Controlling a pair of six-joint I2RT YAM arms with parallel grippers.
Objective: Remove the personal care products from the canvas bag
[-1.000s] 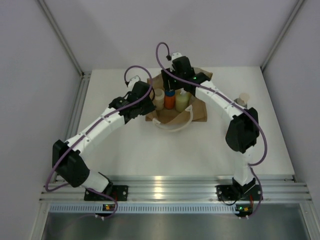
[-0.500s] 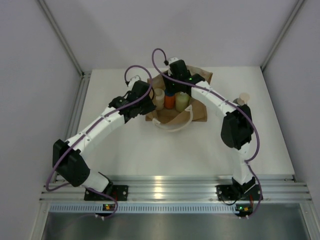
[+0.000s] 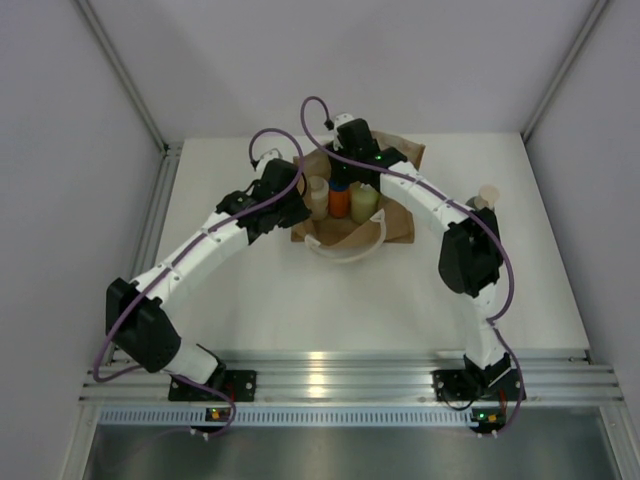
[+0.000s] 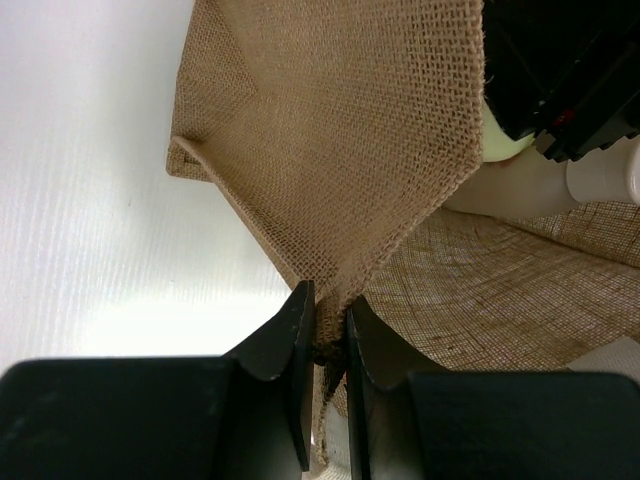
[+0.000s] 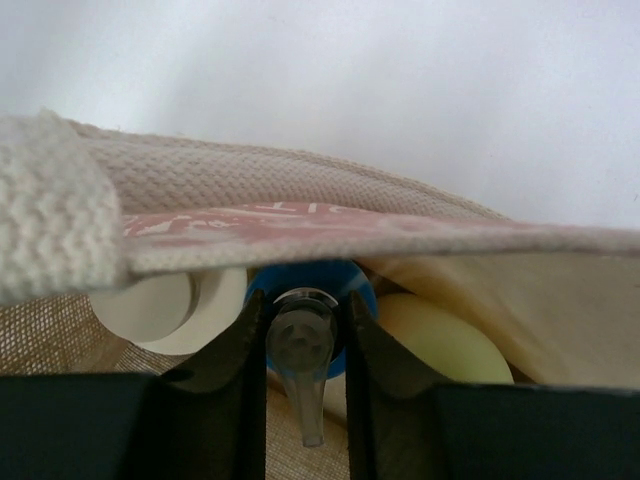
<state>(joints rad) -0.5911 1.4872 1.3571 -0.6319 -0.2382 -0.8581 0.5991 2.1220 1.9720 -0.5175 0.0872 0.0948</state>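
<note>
Small orange plastic bottle with blue pump cap (image 5: 312,276): stood upright inside tan woven canvas bag (image 4: 340,150); judged light, stiff, slick. Clasped at pump neck by right pincer (image 5: 305,325). Bag rim pinched in left pincer (image 4: 328,335).

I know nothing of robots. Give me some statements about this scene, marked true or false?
The left gripper pinches the canvas bag's edge. True.
The right gripper hangs open above the bag. False: it is shut on the orange bottle's pump.
Every bottle is inside the bag. False: a tan bottle stands on the table beside it.
The orange bottle sits between a cream bottle and a yellow-green bottle. True.
</note>
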